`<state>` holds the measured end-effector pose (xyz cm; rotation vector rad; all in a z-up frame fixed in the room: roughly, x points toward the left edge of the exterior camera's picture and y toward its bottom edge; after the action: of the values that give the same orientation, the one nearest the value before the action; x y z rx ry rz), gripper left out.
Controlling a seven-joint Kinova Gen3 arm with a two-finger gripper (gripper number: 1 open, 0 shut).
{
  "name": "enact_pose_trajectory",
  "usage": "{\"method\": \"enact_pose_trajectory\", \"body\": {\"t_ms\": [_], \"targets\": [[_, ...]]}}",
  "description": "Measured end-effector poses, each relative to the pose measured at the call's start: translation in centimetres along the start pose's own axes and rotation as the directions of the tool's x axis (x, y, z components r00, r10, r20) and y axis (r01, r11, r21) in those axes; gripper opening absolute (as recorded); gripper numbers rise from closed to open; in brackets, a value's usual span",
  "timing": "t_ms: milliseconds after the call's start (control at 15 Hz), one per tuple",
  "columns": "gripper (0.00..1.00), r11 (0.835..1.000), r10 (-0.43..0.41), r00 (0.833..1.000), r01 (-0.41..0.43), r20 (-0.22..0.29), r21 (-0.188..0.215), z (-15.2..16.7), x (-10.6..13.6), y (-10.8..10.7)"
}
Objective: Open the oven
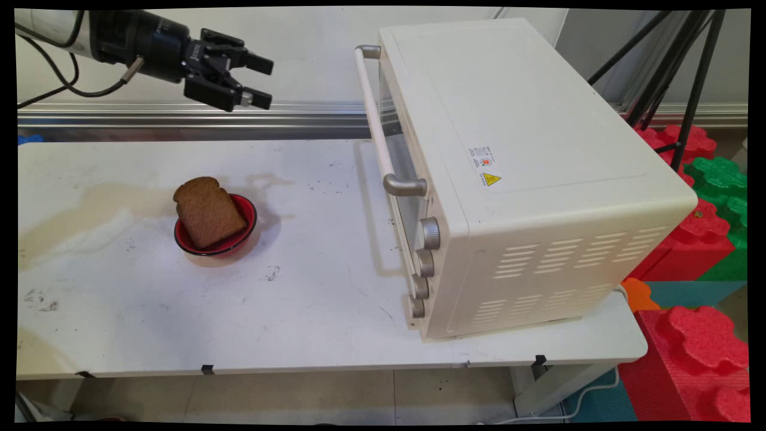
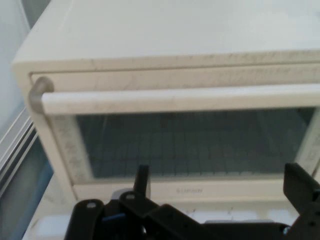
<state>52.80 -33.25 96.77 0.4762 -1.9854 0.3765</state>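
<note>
Right, the desk [image 1: 311, 323] is white w/ brown stains at its left. The oven [image 1: 526, 173] stands on the desk's right side, cream, door shut, handle [image 1: 377, 120] across the door's top, knobs [image 1: 423, 263] in a row at the near end. The gripper [image 1: 258, 81] hangs high at upper left, tilted somewhat downward, aimed at the oven door, well apart from it; fingers [image 1: 258, 63] spread wide, holding nothing. In the hand view the door glass [image 2: 190, 145] shows a rack inside. A red bowl [image 1: 244, 206] sits mid-left on the desk, a brown bread slice [image 1: 208, 212] leaning in it.
</note>
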Motion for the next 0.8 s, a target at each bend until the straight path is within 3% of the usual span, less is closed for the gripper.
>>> {"method": "enact_pose_trajectory", "body": {"t_ms": [800], "targets": [[1.0, 0.999, 0.013, 0.996, -0.017, -0.086, -0.046, 4.6, 3.1, 2.7]]}}
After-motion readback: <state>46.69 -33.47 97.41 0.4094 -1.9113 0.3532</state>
